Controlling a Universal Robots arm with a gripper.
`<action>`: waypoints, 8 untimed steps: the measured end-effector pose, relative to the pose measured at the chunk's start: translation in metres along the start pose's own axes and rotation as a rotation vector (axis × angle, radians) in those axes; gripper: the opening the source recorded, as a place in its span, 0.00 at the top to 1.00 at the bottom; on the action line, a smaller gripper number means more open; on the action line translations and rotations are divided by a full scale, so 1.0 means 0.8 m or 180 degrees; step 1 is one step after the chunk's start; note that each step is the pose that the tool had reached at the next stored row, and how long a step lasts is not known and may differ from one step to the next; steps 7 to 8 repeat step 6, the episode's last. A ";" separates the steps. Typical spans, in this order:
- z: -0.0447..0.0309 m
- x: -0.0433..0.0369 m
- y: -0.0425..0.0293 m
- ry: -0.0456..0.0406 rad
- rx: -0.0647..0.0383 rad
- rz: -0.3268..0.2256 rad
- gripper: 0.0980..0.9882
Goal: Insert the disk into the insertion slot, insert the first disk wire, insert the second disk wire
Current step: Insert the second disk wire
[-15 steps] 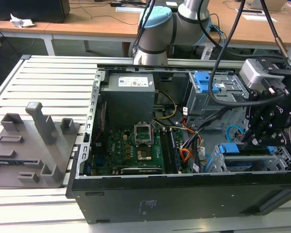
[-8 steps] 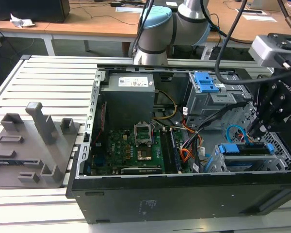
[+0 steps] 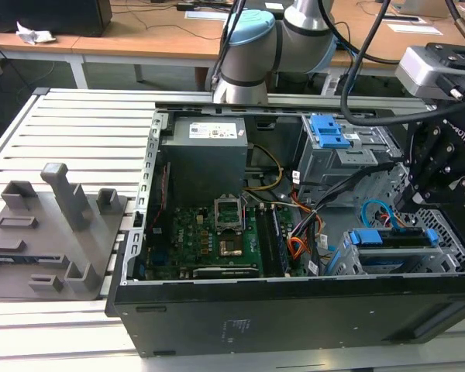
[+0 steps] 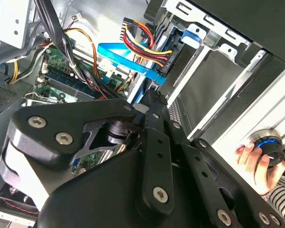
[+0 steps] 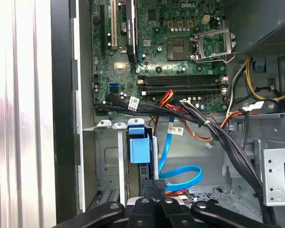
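Tool (image 5: 154, 202) fingertips together over light-blue cable (image 5: 180, 173) beside disk (image 5: 138, 147).

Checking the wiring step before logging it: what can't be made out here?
- Claw closure: linkage hides its tips in both wrist views.
- First disk wire plug seating: unclear in the second wrist view.
- Second disk wire end: runs behind the claw in the first wrist view.

At your gripper's (image 5: 154, 199) twelve o'clock, the light-blue cable (image 5: 180, 172) and black wire bundle (image 5: 213, 133) crowd the passage.

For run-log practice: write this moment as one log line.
blue-framed hard drive in grey metal cage | gripper near looping light-blue flat cable
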State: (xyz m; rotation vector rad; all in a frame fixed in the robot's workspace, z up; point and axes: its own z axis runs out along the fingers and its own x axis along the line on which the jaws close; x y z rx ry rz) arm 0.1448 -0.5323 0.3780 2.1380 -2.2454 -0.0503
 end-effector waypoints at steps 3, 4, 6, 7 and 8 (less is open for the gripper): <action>0.0000 0.000 0.0000 0.0000 0.0000 0.0000 0.99; 0.0001 0.000 0.0001 0.0000 0.0000 0.0000 0.99; 0.0000 0.000 0.0001 0.0000 0.0000 0.0000 0.99; 0.0000 0.000 0.0001 0.0000 0.0000 0.0000 0.99; 0.0000 0.000 0.0001 0.0000 0.0000 0.0000 0.99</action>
